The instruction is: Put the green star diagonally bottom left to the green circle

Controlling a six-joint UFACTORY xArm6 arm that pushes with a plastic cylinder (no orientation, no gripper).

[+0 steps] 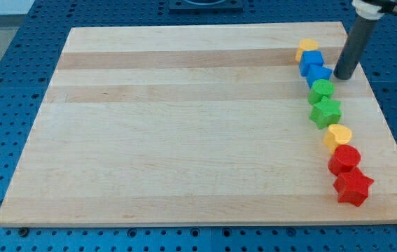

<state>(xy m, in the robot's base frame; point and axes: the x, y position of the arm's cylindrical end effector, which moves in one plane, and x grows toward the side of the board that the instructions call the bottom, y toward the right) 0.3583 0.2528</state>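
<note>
The green star (325, 111) lies on the wooden board (184, 126) near the view's right, directly below the green circle (321, 89) and touching it. My tip (344, 76) stands just right of the blue blocks, above and to the right of the green circle, a short gap from it. The rod rises to the view's top right.
The blocks form a column down the board's right side: a yellow block (306, 48), a blue cube (311, 61), another blue block (318, 73), then the green pair, a yellow heart (337, 136), a red circle-like block (344, 159) and a red star (353, 187).
</note>
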